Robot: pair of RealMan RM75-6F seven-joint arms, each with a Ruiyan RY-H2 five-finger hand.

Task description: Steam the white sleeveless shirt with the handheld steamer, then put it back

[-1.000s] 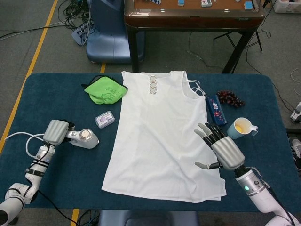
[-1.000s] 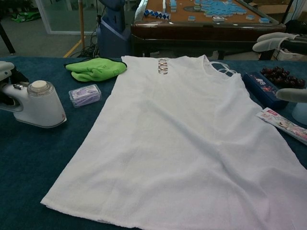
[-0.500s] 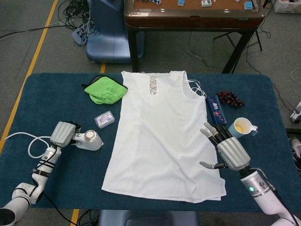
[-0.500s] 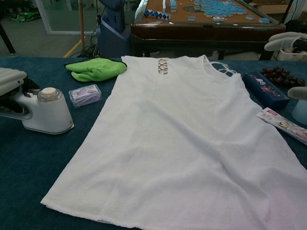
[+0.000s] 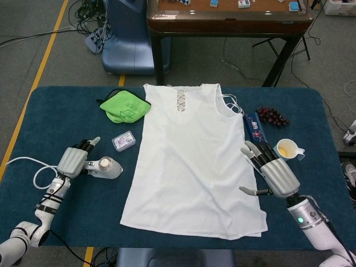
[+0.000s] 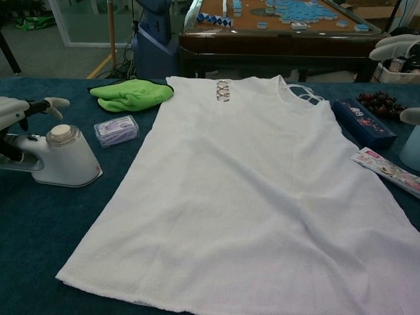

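The white sleeveless shirt point(image 5: 192, 156) point(image 6: 249, 190) lies flat in the middle of the blue table, neck away from me. The white handheld steamer point(image 5: 107, 167) point(image 6: 60, 156) stands on the table just left of the shirt's lower half. My left hand point(image 5: 75, 160) point(image 6: 23, 108) is at the steamer's handle end with its fingers stretched out and apart, not wrapped around it. My right hand point(image 5: 273, 177) point(image 6: 399, 47) hovers open at the shirt's right edge, fingers spread, holding nothing.
A green cloth point(image 5: 125, 107) and a small clear box point(image 5: 123, 141) lie left of the shirt. On the right are a blue packet point(image 5: 256, 129), grapes point(image 5: 271, 115), a cup point(image 5: 286, 149) and a sachet point(image 6: 387, 169). The steamer's white cord point(image 5: 36, 173) loops to the left edge.
My left hand moved the steamer right toward the shirt, set it down and spread its fingers off the handle. My right hand drifted slightly right and away from me.
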